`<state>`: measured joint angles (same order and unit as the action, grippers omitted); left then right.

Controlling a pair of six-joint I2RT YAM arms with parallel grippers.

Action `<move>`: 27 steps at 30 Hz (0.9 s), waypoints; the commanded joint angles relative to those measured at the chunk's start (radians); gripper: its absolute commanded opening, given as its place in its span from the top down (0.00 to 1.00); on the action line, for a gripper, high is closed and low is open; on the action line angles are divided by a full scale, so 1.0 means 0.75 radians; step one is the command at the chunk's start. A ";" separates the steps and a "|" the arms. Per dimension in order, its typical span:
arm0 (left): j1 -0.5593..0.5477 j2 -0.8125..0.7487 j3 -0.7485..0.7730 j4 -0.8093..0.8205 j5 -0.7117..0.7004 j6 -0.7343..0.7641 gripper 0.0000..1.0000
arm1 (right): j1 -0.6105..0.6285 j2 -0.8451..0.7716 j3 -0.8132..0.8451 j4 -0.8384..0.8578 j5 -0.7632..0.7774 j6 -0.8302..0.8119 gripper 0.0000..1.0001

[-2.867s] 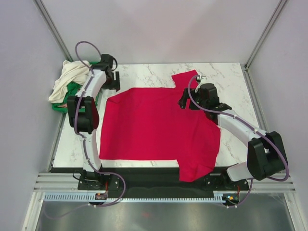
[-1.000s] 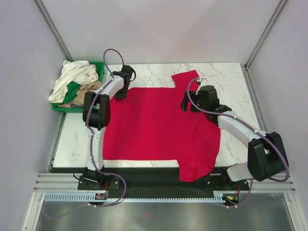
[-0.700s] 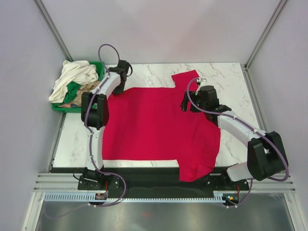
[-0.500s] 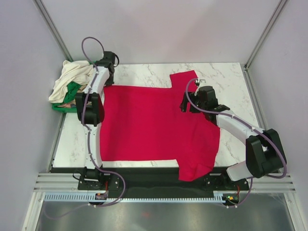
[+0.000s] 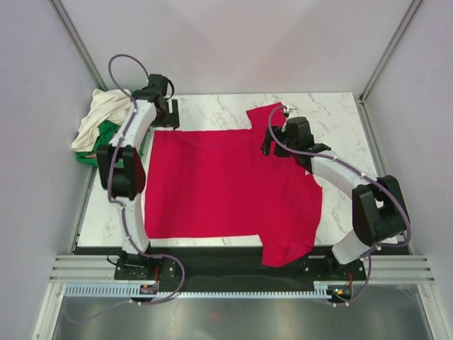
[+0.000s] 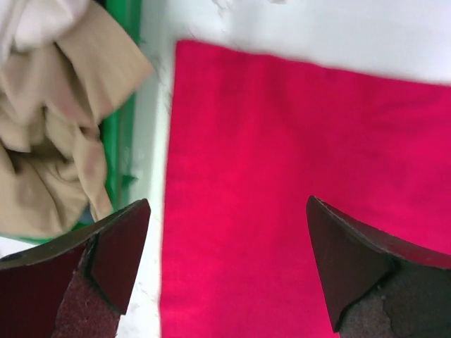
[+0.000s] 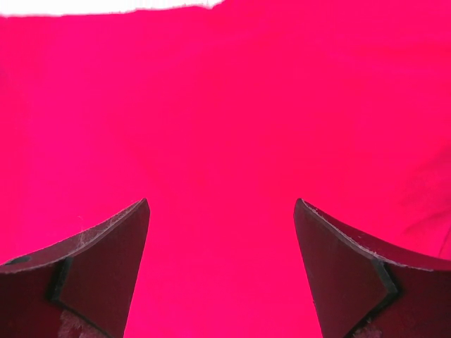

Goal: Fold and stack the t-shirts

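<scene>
Marble table [image 5: 212, 106] holds red t-shirt [image 5: 226, 184], green tray [image 5: 104, 133] beside; both jaws gape empty.

White arms [image 5: 134, 124], black joints, looping purple cables [image 5: 111, 69]; dark wedge-shaped gripper fingers [image 6: 106, 260], scuffed.

Red t-shirt [image 5: 226, 188] spread flat.
Cream shirt [image 5: 99, 113] and tan shirt [image 6: 49, 141] heaped, crumpled, beside its far-left corner.
</scene>
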<state>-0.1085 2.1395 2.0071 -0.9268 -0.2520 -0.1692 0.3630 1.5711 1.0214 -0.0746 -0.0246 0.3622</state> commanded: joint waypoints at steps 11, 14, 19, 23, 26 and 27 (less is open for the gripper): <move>-0.080 -0.466 -0.889 0.471 0.215 -0.269 0.00 | -0.146 0.506 0.540 -0.213 0.268 0.124 0.07; -0.080 -0.396 -0.895 0.518 0.242 -0.280 0.00 | -0.200 0.611 0.610 -0.240 0.260 0.159 0.08; -0.078 -0.270 -0.827 0.540 0.254 -0.273 0.00 | -0.267 0.746 0.726 -0.281 0.266 0.208 0.08; -0.076 -0.149 -0.707 0.528 0.268 -0.253 0.00 | -0.316 0.879 0.837 -0.316 0.258 0.270 0.08; -0.068 -0.030 -0.558 0.483 0.291 -0.241 0.00 | -0.353 0.965 0.965 -0.350 0.254 0.310 0.09; -0.068 0.006 -0.464 0.449 0.291 -0.231 0.00 | -0.359 0.983 0.988 -0.351 0.250 0.319 0.09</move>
<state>-0.1673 2.0766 1.5337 -0.5961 -0.0616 -0.3405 0.1204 2.2459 1.7020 -0.2886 0.1596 0.5461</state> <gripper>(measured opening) 0.993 0.916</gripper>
